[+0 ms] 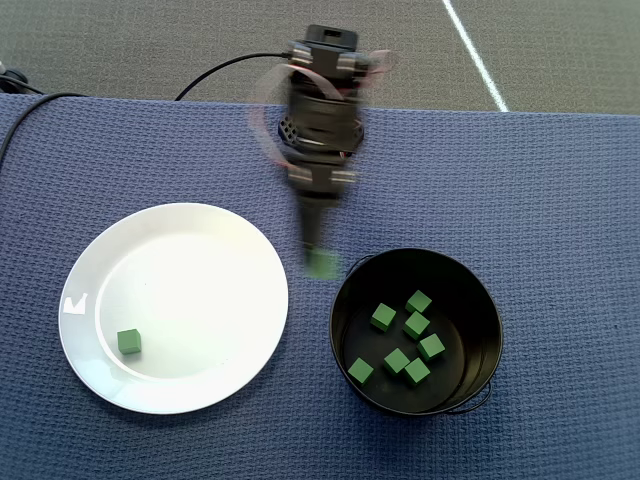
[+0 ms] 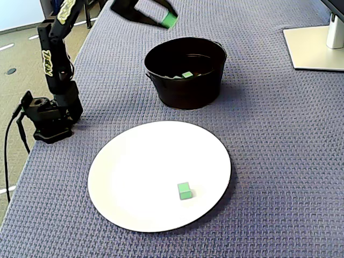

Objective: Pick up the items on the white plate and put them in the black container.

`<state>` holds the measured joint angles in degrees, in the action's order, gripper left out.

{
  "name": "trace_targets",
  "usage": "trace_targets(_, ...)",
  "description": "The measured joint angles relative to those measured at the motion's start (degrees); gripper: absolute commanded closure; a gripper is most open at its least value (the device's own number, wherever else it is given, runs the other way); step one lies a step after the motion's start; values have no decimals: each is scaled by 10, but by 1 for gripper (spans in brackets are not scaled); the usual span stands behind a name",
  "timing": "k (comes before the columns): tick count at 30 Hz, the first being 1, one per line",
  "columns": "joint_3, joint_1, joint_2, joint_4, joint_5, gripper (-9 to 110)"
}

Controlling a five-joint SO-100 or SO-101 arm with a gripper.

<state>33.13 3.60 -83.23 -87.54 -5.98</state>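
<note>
One green cube [image 1: 323, 264] sits clamped at the tip of the gripper [image 1: 321, 258], raised just beside the black container's [image 1: 488, 300] rim. Below in the container lie seven cubes [image 1: 399, 360]. One cube [image 1: 128, 342] lies on the white plate [image 1: 240, 350], well apart from the gripper.

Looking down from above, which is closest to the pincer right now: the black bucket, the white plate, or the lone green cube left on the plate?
From the pincer in the overhead view:
1. Black bucket, just right of it.
2. White plate, to its left.
3. Lone green cube, far left on the plate.
</note>
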Motion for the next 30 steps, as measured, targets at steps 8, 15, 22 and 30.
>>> trace_targets(8, 212, 149, 69, 142, -27, 102)
trace_targets(15, 347, 195, 120, 215, -18, 102)
trace_targets(22, 359, 229, 149, 223, -24, 72)
trace_targets(30, 139, 206, 139, 48, -14, 72)
